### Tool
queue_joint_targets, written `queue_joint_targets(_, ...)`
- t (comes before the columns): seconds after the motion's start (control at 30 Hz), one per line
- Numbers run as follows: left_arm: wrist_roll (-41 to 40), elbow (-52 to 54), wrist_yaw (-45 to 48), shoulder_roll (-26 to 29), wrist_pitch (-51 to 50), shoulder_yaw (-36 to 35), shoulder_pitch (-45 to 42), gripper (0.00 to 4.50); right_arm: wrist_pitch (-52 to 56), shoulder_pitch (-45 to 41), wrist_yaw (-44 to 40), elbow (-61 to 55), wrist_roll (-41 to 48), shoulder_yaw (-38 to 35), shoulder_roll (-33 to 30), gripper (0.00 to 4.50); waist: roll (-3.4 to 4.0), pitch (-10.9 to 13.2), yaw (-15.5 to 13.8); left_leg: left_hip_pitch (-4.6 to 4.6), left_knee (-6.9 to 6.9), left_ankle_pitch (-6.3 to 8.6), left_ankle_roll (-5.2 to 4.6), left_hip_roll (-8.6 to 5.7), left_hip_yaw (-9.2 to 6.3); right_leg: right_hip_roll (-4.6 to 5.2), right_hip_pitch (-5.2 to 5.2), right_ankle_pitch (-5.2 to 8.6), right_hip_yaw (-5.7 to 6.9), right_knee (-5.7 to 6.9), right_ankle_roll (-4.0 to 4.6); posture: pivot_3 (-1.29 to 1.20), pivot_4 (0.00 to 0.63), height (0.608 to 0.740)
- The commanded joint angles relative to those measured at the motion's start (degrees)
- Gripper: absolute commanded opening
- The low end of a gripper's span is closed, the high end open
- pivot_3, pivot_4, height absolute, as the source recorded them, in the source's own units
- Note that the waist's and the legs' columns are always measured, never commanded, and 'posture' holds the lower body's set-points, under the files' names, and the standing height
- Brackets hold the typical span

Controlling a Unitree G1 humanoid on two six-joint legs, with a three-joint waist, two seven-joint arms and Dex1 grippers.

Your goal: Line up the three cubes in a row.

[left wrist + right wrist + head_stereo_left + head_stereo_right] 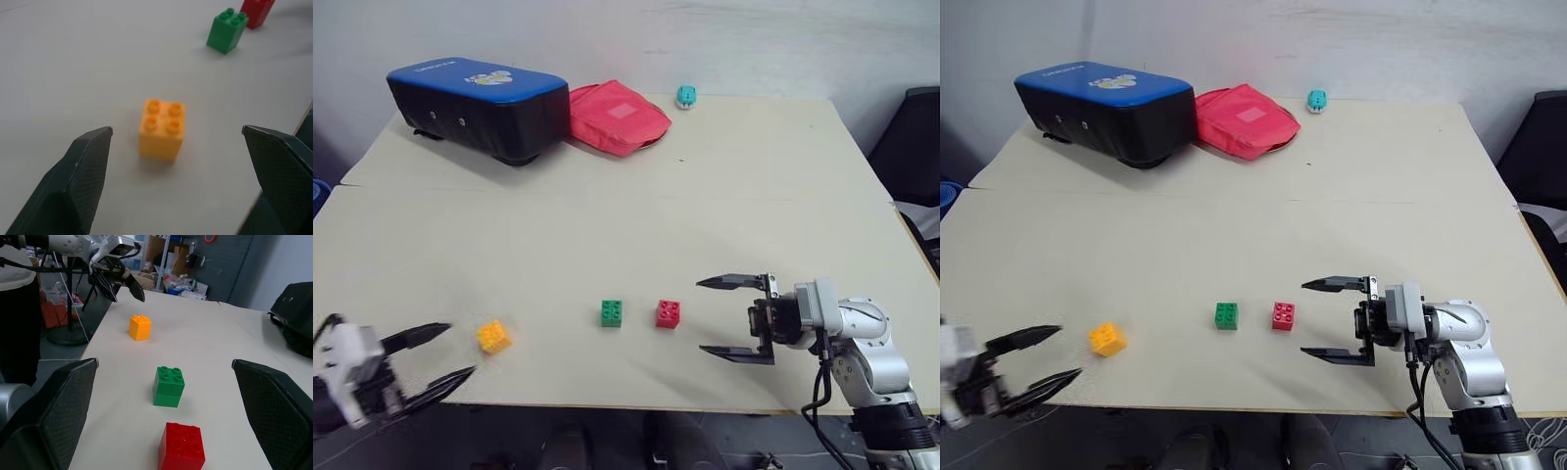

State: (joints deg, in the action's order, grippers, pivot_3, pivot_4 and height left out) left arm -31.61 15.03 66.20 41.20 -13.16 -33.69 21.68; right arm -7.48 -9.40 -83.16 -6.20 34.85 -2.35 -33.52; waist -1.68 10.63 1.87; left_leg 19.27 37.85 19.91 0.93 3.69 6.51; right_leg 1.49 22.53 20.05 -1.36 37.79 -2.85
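Note:
Three studded cubes stand near the table's front edge: an orange-yellow cube (493, 336) at the left, a green cube (612, 312) in the middle and a red cube (669, 313) just right of it. The green and red ones sit close together; the orange-yellow one stands farther off and slightly nearer the edge. My left gripper (448, 351) is open just left of the orange-yellow cube (162, 128), apart from it and holding nothing. My right gripper (724, 318) is open right of the red cube (181, 446), pointing along the row, empty.
At the back of the table (754, 186) lie a blue and black case (480, 106), a red pouch (617, 119) and a small teal toy (686, 96). The front edge runs just below the cubes. A black bag (293, 323) lies off to the side.

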Motion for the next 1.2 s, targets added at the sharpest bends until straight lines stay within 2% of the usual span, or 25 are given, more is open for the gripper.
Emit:
queue_joint_targets(0.03, 2.69, -3.6, -0.13, 1.86, 0.37, 5.19, -3.63, 4.46, -0.54, 0.69, -0.72, -1.06, 0.71, -0.51, -0.19, 4.5, 0.01, 0.0, 0.12, 0.0, 0.0, 0.0, 0.0, 0.0, 0.0, -0.01, 0.0, 0.0, 0.01, 0.0, 0.0, 0.0, 0.15, 0.74)
queue_joint_targets(0.23, 5.89, -11.65, 0.72, 2.49, 4.92, 9.39, -7.92, 4.46, -1.12, 2.84, 0.05, -1.93, 0.52, -1.94, -0.68, 4.5, 0.02, 0.01, 1.37, 0.02, -0.04, 0.0, 0.0, 0.02, 0.05, -0.03, 0.05, 0.0, -0.01, -0.01, 0.0, 0.0, 0.15, 0.74)
queue_joint_targets(0.27, 5.92, -12.1, 0.85, 2.57, 5.38, 9.56, -8.0, 4.29, -1.22, 3.25, 0.27, -2.06, 0.49, -2.23, -0.74, 4.5, 0.02, 0.01, 1.37, 0.02, -0.05, 0.0, 0.0, 0.02, 0.05, -0.03, 0.05, 0.0, -0.01, -0.01, 0.0, 0.0, 0.15, 0.74)
queue_joint_targets(0.33, 5.96, -13.26, 1.23, 2.58, 6.78, 9.5, -7.95, 3.92, -1.58, 4.1, 0.53, -2.19, 0.39, -2.77, -0.87, 4.5, 0.02, 0.01, 1.32, 0.02, -0.05, 0.0, 0.0, 0.02, 0.04, -0.02, 0.04, 0.0, 0.0, -0.01, -0.01, 0.0, 0.15, 0.74)
queue_joint_targets(0.6, 4.94, -13.7, 2.47, 2.64, 9.03, 10.58, -9.38, 1.51, -2.52, 5.69, 0.92, -2.31, 0.18, -3.7, -0.91, 4.5, 0.02, 0.01, 1.28, 0.0, -0.05, -0.02, 0.01, 0.02, 0.03, -0.01, 0.03, 0.0, 0.0, 0.01, -0.01, 0.0, 0.15, 0.74)
queue_joint_targets(0.7, 4.09, -12.48, 3.03, 2.98, 8.21, 11.81, -12.23, 1.51, -2.54, 5.87, 0.71, -2.14, 0.38, -4.25, -1.22, 4.5, 0.02, 0.01, 1.23, 0.0, -0.04, -0.02, 0.01, 0.01, 0.03, -0.01, 0.03, 0.0, 0.0, 0.01, -0.01, 0.0, 0.15, 0.74)
queue_joint_targets(0.8, 3.69, -12.86, 6.74, 4.14, 7.32, 17.05, -21.38, 1.51, -2.42, 6.17, 0.05, -1.87, 0.73, -4.94, -2.04, 4.5, 0.02, 0.01, 0.34, 0.02, -0.02, -0.05, 0.01, 0.0, 0.02, -0.01, 0.03, -0.01, 0.03, 0.02, -0.02, 0.0, 0.15, 0.74)
queue_joint_targets(0.97, 10.31, -25.31, 16.7, 4.46, 14.59, 28.32, -36.79, 1.51, -2.67, 6.29, 0.07, -1.74, 0.59, -4.99, -2.48, 4.5, 0.08, 0.0, -0.1, 0.0, 0.08, -0.23, 0.33, -0.02, 0.06, -0.04, -0.01, -0.01, 0.01, 0.06, -0.03, 0.0, 0.15, 0.74)
queue_joint_targets(1.2, 13.62, -40.41, 24.59, 2.33, 22.49, 34.87, -48.19, 1.51, -3.01, 9.72, 1.44, -4.18, 0.48, -6.64, -2.82, 4.5, 0.07, 0.01, 0.04, 0.07, 0.13, -0.27, 0.37, 0.09, 0.34, -0.28, 0.18, -0.02, -0.28, 0.08, -0.05, 0.0, 0.15, 0.74)
